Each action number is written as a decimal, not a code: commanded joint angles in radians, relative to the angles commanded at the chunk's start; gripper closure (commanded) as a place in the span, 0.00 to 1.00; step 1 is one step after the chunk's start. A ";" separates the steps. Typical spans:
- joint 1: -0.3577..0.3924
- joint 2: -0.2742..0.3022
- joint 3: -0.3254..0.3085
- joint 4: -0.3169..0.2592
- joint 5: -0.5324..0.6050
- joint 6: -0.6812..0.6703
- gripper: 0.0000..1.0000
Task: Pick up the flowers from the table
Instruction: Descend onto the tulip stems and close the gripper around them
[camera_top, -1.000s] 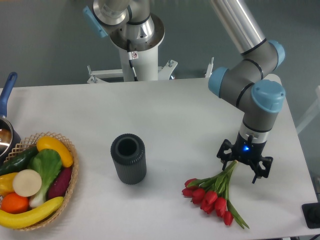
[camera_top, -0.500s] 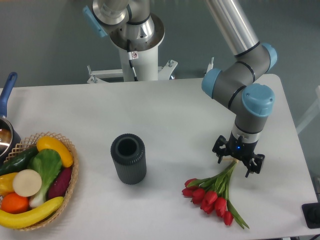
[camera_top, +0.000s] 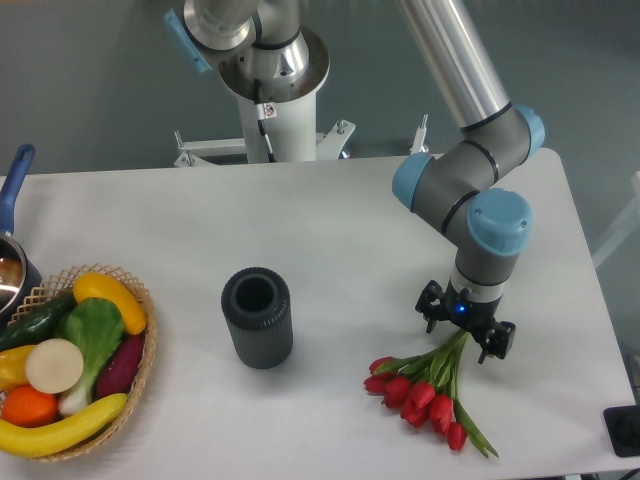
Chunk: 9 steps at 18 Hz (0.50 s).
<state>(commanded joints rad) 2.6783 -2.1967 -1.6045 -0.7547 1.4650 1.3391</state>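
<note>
Flowers (camera_top: 425, 388): lying flat on desk (camera_top: 350, 230), front right, blooms toward the near edge | Tool (camera_top: 465, 327): directly over stem ends, fingers spread; contact with stems cannot tell | Cup (camera_top: 257, 317): upright, well left of flowers

A plain grey-green floor shows behind the white tabletop (camera_top: 330, 230), evenly lit.
</note>
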 joint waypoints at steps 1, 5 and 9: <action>0.000 -0.002 0.000 0.000 0.002 0.000 0.00; 0.000 -0.006 0.005 0.000 0.002 0.000 0.00; 0.000 -0.006 0.003 0.000 0.002 -0.002 0.21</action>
<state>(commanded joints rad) 2.6783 -2.2028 -1.6015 -0.7547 1.4665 1.3376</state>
